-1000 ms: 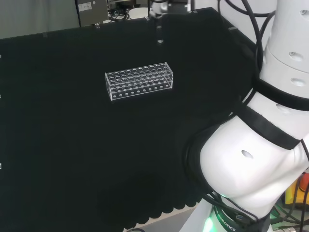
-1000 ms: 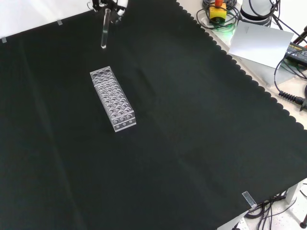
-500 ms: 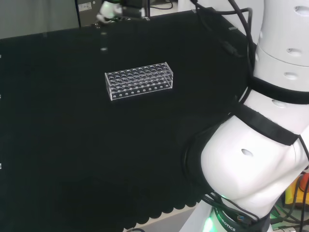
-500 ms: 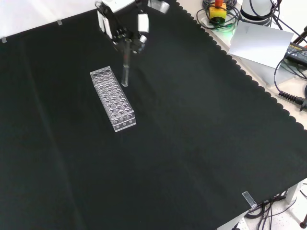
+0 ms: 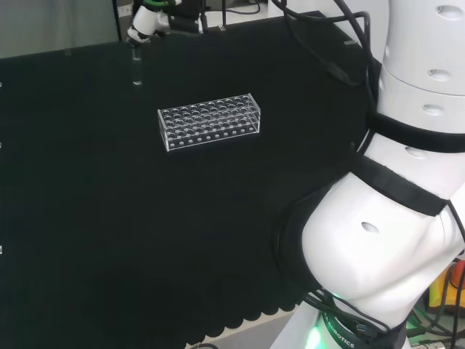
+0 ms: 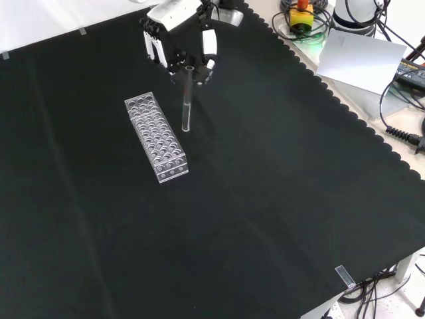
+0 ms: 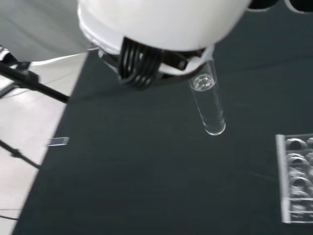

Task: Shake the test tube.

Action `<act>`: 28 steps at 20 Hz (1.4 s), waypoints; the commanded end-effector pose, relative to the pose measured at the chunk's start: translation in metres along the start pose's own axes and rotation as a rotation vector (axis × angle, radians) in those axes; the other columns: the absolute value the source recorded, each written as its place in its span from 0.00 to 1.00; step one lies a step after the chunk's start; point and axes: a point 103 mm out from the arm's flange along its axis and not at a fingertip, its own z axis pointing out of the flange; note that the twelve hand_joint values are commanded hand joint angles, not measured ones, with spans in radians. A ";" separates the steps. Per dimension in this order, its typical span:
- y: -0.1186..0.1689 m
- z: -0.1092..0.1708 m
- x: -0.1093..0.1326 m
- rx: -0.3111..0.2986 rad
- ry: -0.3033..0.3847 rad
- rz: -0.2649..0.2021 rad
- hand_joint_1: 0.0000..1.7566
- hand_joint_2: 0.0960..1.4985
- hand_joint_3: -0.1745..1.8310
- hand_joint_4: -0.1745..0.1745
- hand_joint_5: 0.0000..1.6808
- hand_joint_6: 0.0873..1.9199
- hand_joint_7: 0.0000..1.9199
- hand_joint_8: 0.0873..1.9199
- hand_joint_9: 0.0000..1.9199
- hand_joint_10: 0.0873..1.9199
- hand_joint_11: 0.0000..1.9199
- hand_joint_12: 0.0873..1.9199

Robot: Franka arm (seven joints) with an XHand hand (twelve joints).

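The hand (image 6: 178, 34) holds a clear glass test tube (image 6: 186, 100) above the black cloth (image 6: 265, 199) at the top of the front view; its fingers (image 6: 208, 50) are curled in round the tube's upper end, which sits pinched betw. them, open mouth up; the tube hangs near upright, tilted slightly, its rounded bottom clear of the cloth and just to the right of the clear plastic rack (image 6: 156, 136) in that view. The rack lies on the cloth, its holes in rows, long side running away from the camera; tube and rack are near each other but apart.

In the head view the hand (image 5: 149, 16) sits at the top edge, left of centre, w. the tube (image 5: 136, 69) dropping faintly below it; the rack (image 5: 209, 121) stands lower and to the right, well out on the cloth (image 5: 109, 218); the arm's white links (image 5: 407, 182) take up the right side.

The wrist view looks past the white palm (image 7: 161, 24); the tube (image 7: 209, 105) juts out from under it, liquid surface ring and rounded tip both plain to see; a corner of the rack (image 7: 296, 178) shows beside it, on the cloth (image 7: 146, 171). At the cloth's edge, pale floor and a dark stand leg (image 7: 29, 81).
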 end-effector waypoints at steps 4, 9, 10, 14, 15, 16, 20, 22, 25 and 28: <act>-0.013 -0.011 -0.111 -0.015 -0.145 0.247 0.71 0.31 0.47 0.00 0.89 0.11 0.97 0.16 0.89 0.17 0.62 0.52; -0.027 -0.029 -0.176 -0.037 -0.202 0.396 0.71 0.31 0.47 0.00 0.89 0.11 0.97 0.16 0.89 0.17 0.62 0.52; -0.031 -0.035 -0.188 -0.046 -0.210 0.423 0.71 0.31 0.47 0.00 0.89 0.11 0.97 0.16 0.89 0.17 0.62 0.52; -0.044 -0.054 -0.225 -0.073 -0.235 0.503 0.71 0.31 0.47 0.00 0.89 0.11 0.97 0.16 0.89 0.17 0.62 0.52; -0.046 -0.058 -0.230 -0.079 -0.237 0.515 0.71 0.31 0.47 0.00 0.89 0.11 0.97 0.16 0.89 0.17 0.62 0.52; -0.048 -0.060 -0.233 -0.086 -0.237 0.523 0.71 0.31 0.47 0.00 0.89 0.11 0.97 0.16 0.89 0.17 0.62 0.52; -0.045 -0.060 -0.226 -0.093 -0.217 0.506 0.71 0.31 0.47 0.00 0.89 0.11 0.97 0.16 0.89 0.17 0.62 0.52; -0.040 -0.055 -0.214 -0.087 -0.201 0.473 0.71 0.31 0.47 0.00 0.89 0.11 0.97 0.16 0.89 0.17 0.62 0.52; -0.031 -0.047 -0.190 -0.078 -0.166 0.422 0.71 0.31 0.47 0.00 0.89 0.11 0.97 0.16 0.89 0.17 0.62 0.52; -0.021 -0.039 -0.159 -0.069 -0.137 0.356 0.71 0.31 0.47 0.00 0.89 0.11 0.97 0.16 0.89 0.17 0.62 0.52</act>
